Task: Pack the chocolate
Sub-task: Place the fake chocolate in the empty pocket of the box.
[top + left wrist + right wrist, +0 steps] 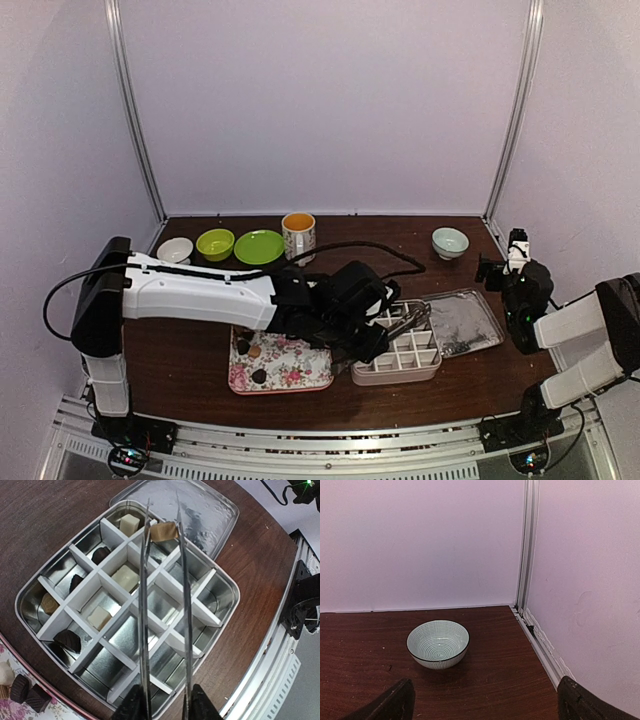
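Observation:
My left gripper [162, 702] is shut on metal tongs [144, 605] and hangs over the divided tin box [234, 594]. A tan chocolate [164, 531] sits between the tong tips, over a far compartment. Several compartments along the back hold chocolate: white pieces [129, 523], dark ones [100, 555], a tan one [50, 602]. More chocolate [22, 690] lies on the floral tray [290, 368] beside the box. My right gripper [485, 705] is open and holds nothing, off at the right edge of the table [515, 262].
The box's metal lid [465, 322] lies just right of the box. A striped pale bowl [438, 643] stands at the back right. Along the back left are a white bowl [175, 250], a green bowl [215, 243], a green plate [259, 246] and a mug [298, 236].

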Controlling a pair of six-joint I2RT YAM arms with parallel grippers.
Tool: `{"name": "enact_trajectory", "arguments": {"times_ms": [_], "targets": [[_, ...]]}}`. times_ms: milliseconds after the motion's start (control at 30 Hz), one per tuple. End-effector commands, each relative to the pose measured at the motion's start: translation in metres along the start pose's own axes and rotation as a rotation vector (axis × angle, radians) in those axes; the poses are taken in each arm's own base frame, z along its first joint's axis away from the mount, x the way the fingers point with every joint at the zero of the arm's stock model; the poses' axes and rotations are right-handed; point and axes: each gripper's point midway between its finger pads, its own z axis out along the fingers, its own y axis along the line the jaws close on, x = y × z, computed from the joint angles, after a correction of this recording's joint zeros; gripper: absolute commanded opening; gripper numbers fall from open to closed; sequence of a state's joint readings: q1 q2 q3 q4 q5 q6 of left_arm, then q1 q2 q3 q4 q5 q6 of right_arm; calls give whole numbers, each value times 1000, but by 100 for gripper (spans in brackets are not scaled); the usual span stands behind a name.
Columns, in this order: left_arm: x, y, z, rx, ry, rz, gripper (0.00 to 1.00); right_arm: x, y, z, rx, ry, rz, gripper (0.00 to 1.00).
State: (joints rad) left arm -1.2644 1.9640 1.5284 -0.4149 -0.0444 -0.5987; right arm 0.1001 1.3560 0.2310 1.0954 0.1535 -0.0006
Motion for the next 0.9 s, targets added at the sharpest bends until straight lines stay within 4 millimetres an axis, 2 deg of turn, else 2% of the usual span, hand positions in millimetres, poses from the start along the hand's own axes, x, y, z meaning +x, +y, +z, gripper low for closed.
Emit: {"name": "enact_trajectory", "arguments": {"times_ms": [0,233,400,533,633,800,867], "targets": [[-19,-11,-1,27,-67,10,33,-5,-2,3,8,-12,4,100],[-23,-8,-6,7,-77,7,35,-4,-2,3,8,-10,4,100],[-26,-8,-18,-2,-87,-2,33,-5,-2,3,8,-12,4,100],[-19,-2,-31,-53,-80,-10,32,-4,-1,3,7,-10,3,100],[-9,4,-43,-88,-64,-32,32,-5,-2,3,8,-11,4,100],[4,14,-80,-119,-73,-78,32,-5,-2,3,8,-11,4,100],[17,25,-94,-151,-53,-91,32,-5,-2,3,8,-12,4,100]]}}
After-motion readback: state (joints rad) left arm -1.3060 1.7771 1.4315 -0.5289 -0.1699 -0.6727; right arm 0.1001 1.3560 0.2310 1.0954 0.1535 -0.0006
